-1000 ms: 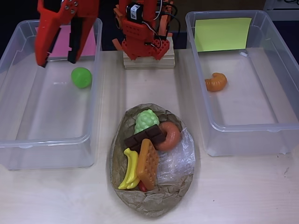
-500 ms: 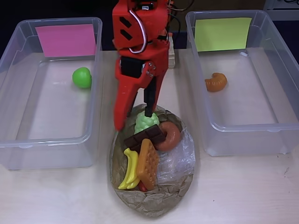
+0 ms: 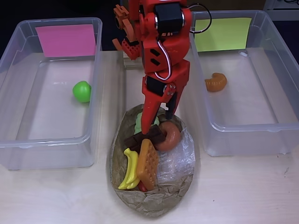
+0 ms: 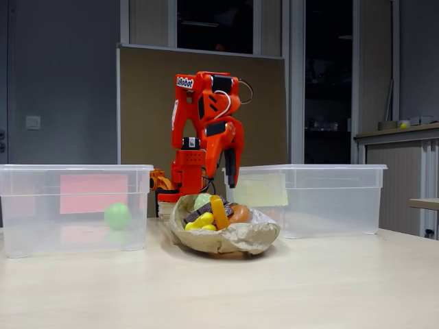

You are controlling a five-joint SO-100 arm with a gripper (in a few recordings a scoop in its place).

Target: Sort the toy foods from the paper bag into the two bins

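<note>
Two large clear plastic tubs are set on the pale table: the pink-labelled bin (image 3: pixel 49 93) at the overhead view's left holds the round green toy apple (image 3: pixel 81 91), and the yellow-green-labelled bin (image 3: pixel 243 79) at its right holds the orange toy croissant (image 3: pixel 215 81). Between them the crumpled brown paper bag (image 3: pixel 152 200) carries the yellow bananas (image 3: pixel 129 170), waffle (image 3: pixel 148 163), chocolate bar (image 3: pixel 145 138), brown donut (image 3: pixel 170 135) and green grapes (image 3: pixel 140 123). Above the bag's far end the orange two-finger gripper (image 3: pixel 160 122) is seen pointing down, its fingers parted and nothing held.

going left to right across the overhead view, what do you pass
clear plastic bin with pink label → green apple → crumpled brown paper bag of toy foods → orange croissant inside the clear plastic bin with yellow-green label
</note>
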